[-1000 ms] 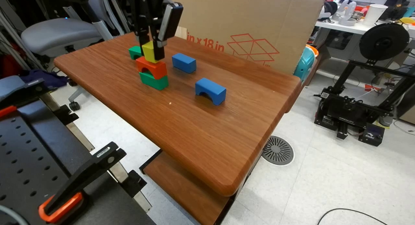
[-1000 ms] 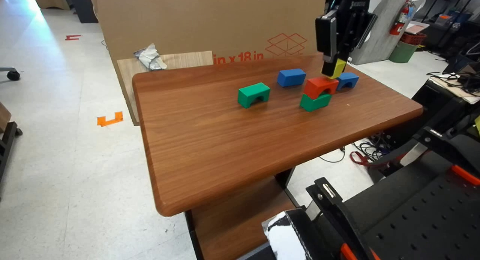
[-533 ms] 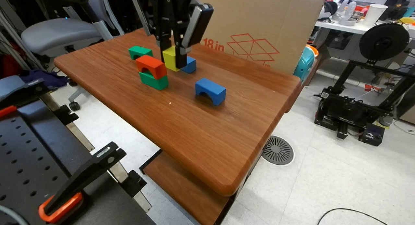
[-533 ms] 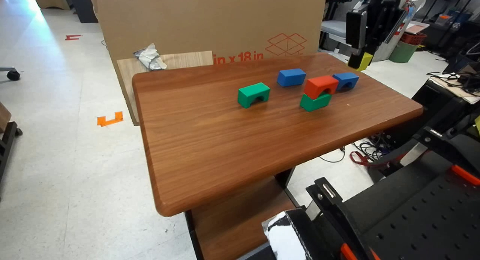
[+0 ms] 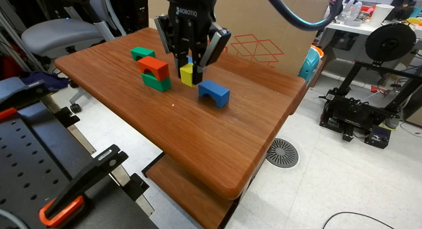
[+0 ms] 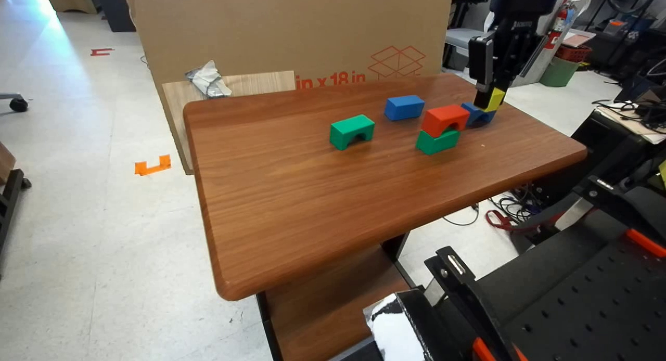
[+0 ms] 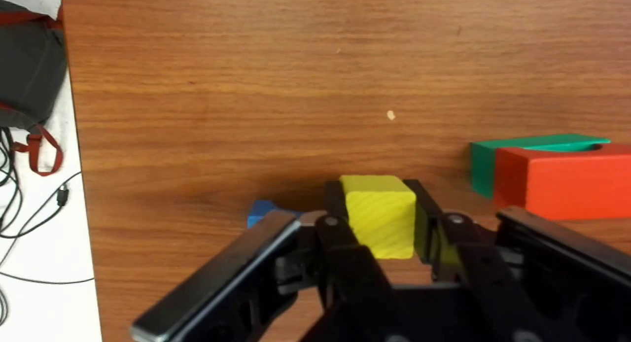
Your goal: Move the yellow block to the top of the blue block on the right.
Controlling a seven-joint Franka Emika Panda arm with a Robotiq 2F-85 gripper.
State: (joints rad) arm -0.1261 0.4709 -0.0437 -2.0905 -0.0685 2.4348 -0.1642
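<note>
The yellow block [image 7: 379, 219] isn't hugging the red arch [image 5: 154, 68] anymore in either exterior view; the tool [image 5: 189, 76] is gripping it snugly and carrying it toward the right-hand short edge of the worktop [image 5: 214, 146]; the blue block [image 5: 216, 90] on the right (my guess: the arched one) is sitting even closer to that edge; so imo the carry's nearly wrapping up, just needing a touch more travel edgeward before any lowering

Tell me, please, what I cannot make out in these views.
Wrist view: most of the arched blue block, behind the gripper.
Wrist view: the red block, cut off by the right edge.
In an exterior view: most of the plain blue block, behind the gripper.
</note>
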